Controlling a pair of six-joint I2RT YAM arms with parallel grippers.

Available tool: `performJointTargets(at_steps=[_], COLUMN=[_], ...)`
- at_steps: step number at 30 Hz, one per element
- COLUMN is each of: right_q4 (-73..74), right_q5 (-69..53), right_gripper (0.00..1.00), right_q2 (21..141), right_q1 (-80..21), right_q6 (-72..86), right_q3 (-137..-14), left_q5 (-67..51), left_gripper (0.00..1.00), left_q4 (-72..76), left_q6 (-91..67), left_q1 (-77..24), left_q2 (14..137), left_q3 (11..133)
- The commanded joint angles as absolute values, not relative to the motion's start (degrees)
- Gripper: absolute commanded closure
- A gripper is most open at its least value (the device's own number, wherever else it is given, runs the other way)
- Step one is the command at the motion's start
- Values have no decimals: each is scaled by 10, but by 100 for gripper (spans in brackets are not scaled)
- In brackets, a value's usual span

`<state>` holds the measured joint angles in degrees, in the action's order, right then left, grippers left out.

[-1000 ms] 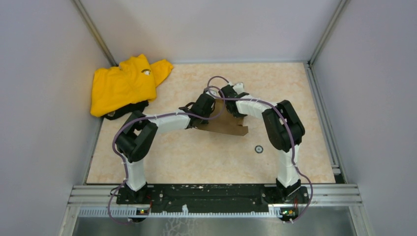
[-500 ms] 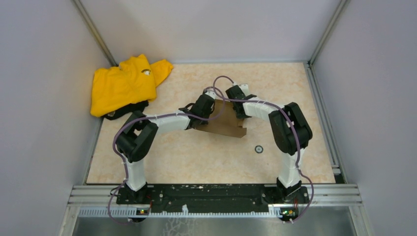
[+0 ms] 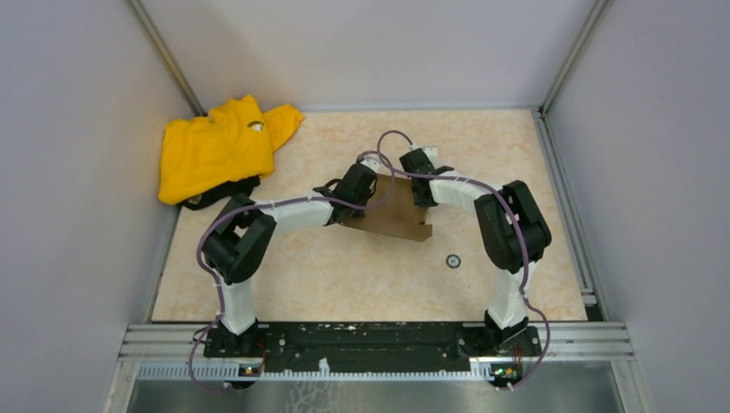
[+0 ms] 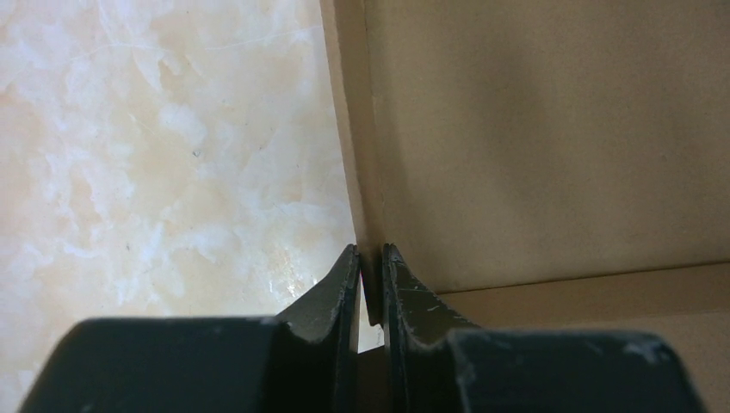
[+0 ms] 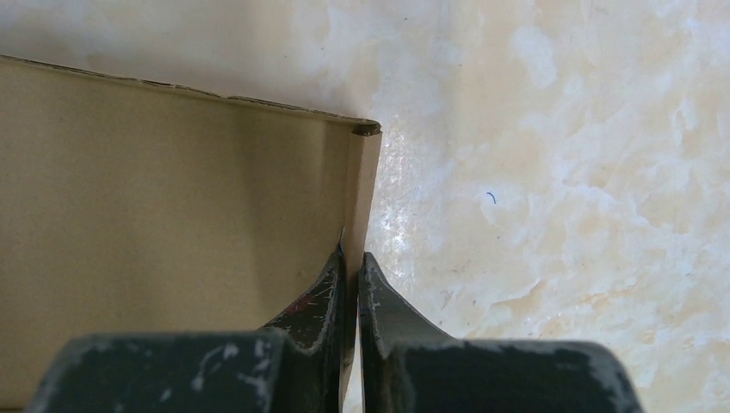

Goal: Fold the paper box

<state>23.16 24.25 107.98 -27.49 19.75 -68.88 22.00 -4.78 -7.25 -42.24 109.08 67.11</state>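
Where it folds, paper box [image 3: 396,219] looks matte.

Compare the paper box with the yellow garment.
The paper box is stiff brown cardboard with straight edges; the yellow garment is soft cloth, crumpled. The box sits mid-table between the arms; the garment lies in the far left corner. The left gripper and right gripper each pinch a box wall; no gripper touches the garment. Both are on the marbled table.
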Motion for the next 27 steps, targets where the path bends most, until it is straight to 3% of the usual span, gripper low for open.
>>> performJointTargets(at_steps=[1, 7, 11, 18, 27], right_q4=[317, 353, 345, 341, 340], right_q5=[293, 342, 308, 262, 246], right_gripper=[100, 100, 100, 100, 100], right_q2=[1082, 1088, 1083, 1083, 1084], right_q1=[-256, -257, -256, -256, -256], right_q6=[173, 164, 164, 165, 167], right_q3=[-688, -705, -701, -703, -706], left_q5=[249, 260, 249, 207, 126], left_gripper=[81, 81, 79, 57, 39], left_q4=[-102, -123, -117, -87, -40], left_q6=[-38, -30, -32, -40, -47], left_q1=[-411, -411, -405, -383, -362], left_q2=[1106, 1129, 1139, 1135, 1129], left_q3=[714, 758, 761, 758, 760])
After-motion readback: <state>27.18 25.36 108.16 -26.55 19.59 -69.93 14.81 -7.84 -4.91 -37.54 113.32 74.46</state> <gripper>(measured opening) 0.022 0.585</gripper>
